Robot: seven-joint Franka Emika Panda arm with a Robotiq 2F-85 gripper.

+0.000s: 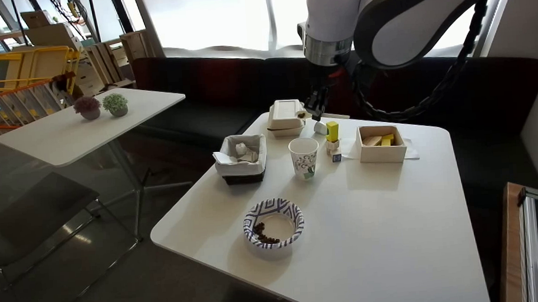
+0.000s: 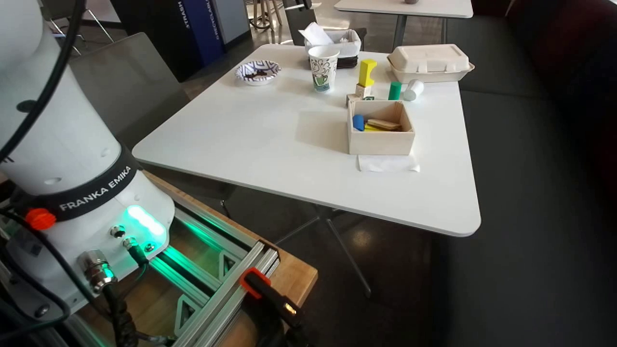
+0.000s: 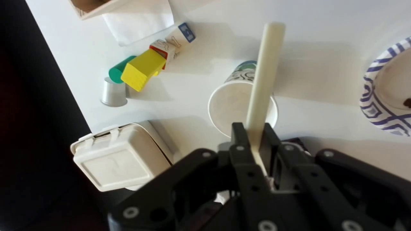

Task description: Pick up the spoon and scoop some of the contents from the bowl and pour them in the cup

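Observation:
My gripper (image 1: 317, 112) is shut on the pale spoon (image 1: 337, 116), held roughly level high above the table. In the wrist view the gripper (image 3: 253, 128) pinches the spoon's handle (image 3: 265, 70), which crosses over the cup in the picture. A dark spot shows on the spoon's left end in an exterior view. The cup (image 1: 304, 160) is a white paper cup with a leafy print, standing upright, also in the exterior view (image 2: 323, 70) and wrist view (image 3: 229, 107). The bowl (image 1: 277, 205), with a blue-and-white rim, holds small dark-brown contents (image 1: 266, 239) on one side.
A lined basket (image 1: 244, 169) stands beside the cup, with a closed clamshell box (image 1: 287, 117) behind. Stacked blocks with a yellow one (image 2: 367, 73) on top, a green cylinder (image 2: 395, 90), a small white piece on its side (image 2: 413, 90) and a wooden box (image 2: 381, 142) stand nearby.

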